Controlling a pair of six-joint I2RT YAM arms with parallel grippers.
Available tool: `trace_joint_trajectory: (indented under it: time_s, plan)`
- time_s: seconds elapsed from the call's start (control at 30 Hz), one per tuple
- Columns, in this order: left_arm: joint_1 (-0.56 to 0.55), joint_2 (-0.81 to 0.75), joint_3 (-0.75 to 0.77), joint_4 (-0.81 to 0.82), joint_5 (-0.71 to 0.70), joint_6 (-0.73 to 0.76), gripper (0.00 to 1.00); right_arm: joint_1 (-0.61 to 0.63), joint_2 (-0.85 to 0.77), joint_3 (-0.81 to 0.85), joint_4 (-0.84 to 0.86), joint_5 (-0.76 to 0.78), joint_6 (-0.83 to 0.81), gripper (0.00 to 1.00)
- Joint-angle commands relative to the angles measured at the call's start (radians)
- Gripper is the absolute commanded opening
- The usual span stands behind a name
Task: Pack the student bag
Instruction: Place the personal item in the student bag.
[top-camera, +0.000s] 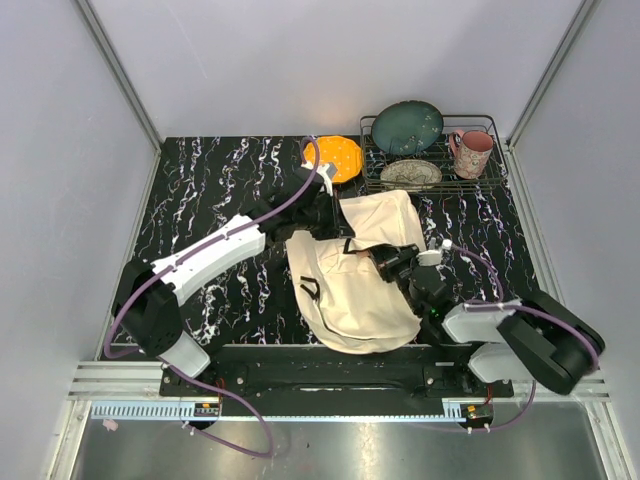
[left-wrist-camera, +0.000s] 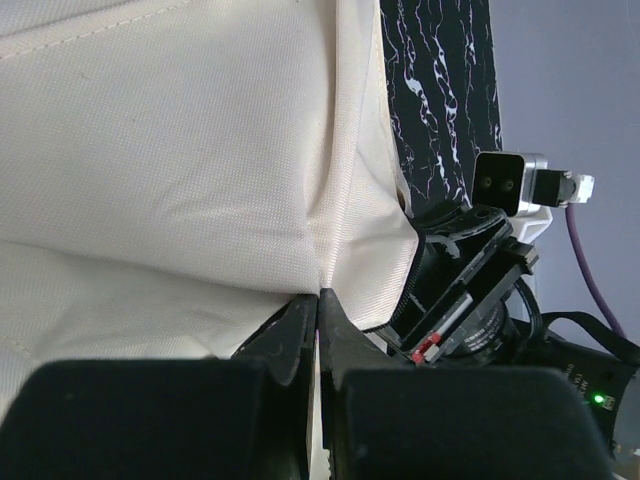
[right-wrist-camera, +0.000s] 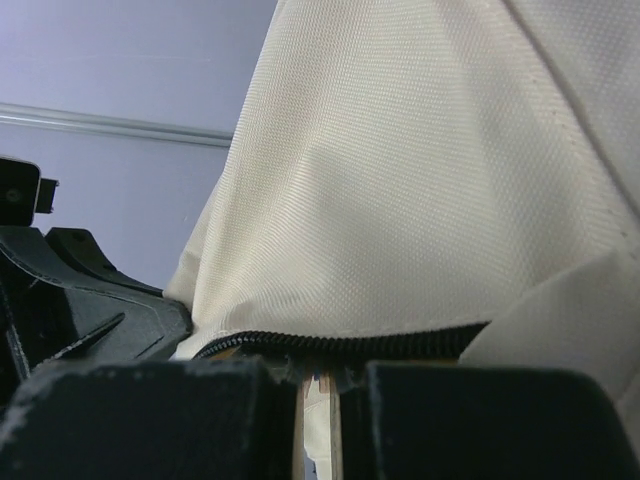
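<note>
- Pinching a thin fold of the student bag (left-wrist-camera: 180, 150) in the left pincer (left-wrist-camera: 318, 305), squeezed tight with only cloth in between.
- Likely gripping there to keep that side steady and a bit lifted, so as not to let the soft cloth slide or sag.
- Nipping the bag's edge right by the black zipper (right-wrist-camera: 340, 342) in the right pincer (right-wrist-camera: 318, 395), shut down narrow on a cream strip.
- Probably tugging that edge away from the other grip, to stretch the mouth and make a way in.
- Gripping from two sides at once, close together, most likely because of the floppy cloth, too soft to stay open alone.
- Keeping the rest of the bag on the black marbled bench (top-camera: 220, 190), in the middle, between the two arms and within easy reach of both.
- Cannot tell whether anything is inside yet.
- Cannot see from these views how far open the zipper is.
- Farther back, near the bag's far end: an orange plate (top-camera: 338, 157).
- Just beside that, a wire dish rack (top-camera: 465, 119) holding a green plate (top-camera: 407, 127), a patterned bowl (top-camera: 410, 173) and a pink mug (top-camera: 470, 152).
- Parked along the far edge, out of the arms' way, and by the look of it no part of the packing.
</note>
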Motion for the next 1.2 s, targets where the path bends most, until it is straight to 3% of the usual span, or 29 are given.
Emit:
trace_joint_trajectory:
  time_s: [0.0,0.13,0.23,0.3,0.57,0.73,0.8,1.0,1.1,1.17]
  plan:
    - [0.025,-0.033,0.039,0.066,0.154,-0.030,0.00,0.000,0.131,0.077,0.352,0.023,-0.118,0.05]
    - [0.045,-0.023,0.032,0.075,0.214,-0.027,0.00,0.000,0.323,0.115,0.524,0.047,-0.122,0.09]
    - [0.056,-0.013,0.030,0.060,0.235,-0.010,0.00,0.000,0.392,0.154,0.536,0.064,-0.135,0.12]
    - [0.068,-0.008,0.026,0.051,0.241,-0.004,0.00,0.000,0.409,0.175,0.538,0.066,-0.151,0.18]
    - [0.103,-0.022,-0.039,0.057,0.255,-0.001,0.00,-0.002,0.343,0.204,0.472,0.175,-0.229,0.23]
    - [0.117,-0.026,-0.053,0.064,0.269,-0.003,0.00,-0.002,0.278,0.261,0.166,0.058,-0.248,0.42]
    - [0.126,-0.032,-0.057,0.066,0.272,-0.003,0.00,-0.002,0.226,0.229,0.109,0.055,-0.231,0.46]
    - [0.149,-0.036,-0.073,0.089,0.295,-0.010,0.00,-0.002,0.026,0.232,-0.307,0.024,-0.276,0.59]
    - [0.162,-0.036,-0.085,0.100,0.300,-0.016,0.00,-0.002,-0.083,0.260,-0.497,0.023,-0.277,0.70]
    - [0.171,-0.037,-0.089,0.110,0.307,-0.021,0.00,0.000,-0.121,0.272,-0.600,0.020,-0.297,0.71]
